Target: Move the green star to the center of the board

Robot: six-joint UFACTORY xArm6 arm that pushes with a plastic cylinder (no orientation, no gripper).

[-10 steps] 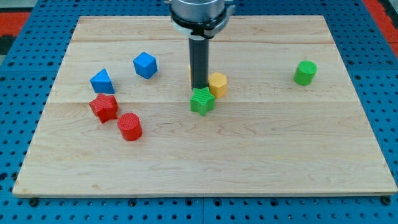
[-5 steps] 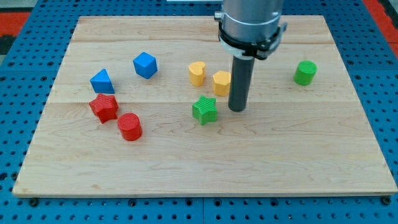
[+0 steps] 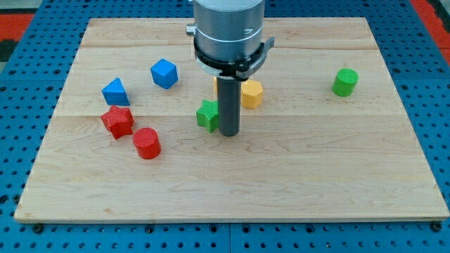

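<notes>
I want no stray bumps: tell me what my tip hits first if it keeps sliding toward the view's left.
My tip sits at the green star's right side, apparently touching, so the star comes first. Farther left lie the red cylinder and red star.

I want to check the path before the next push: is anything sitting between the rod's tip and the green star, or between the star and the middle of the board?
Nothing visible does. My tip sits right against the green star, on the side toward the view's right. The star lies close to the board centre, with bare wood around it; the yellow block sits off toward the view's upper right.
</notes>
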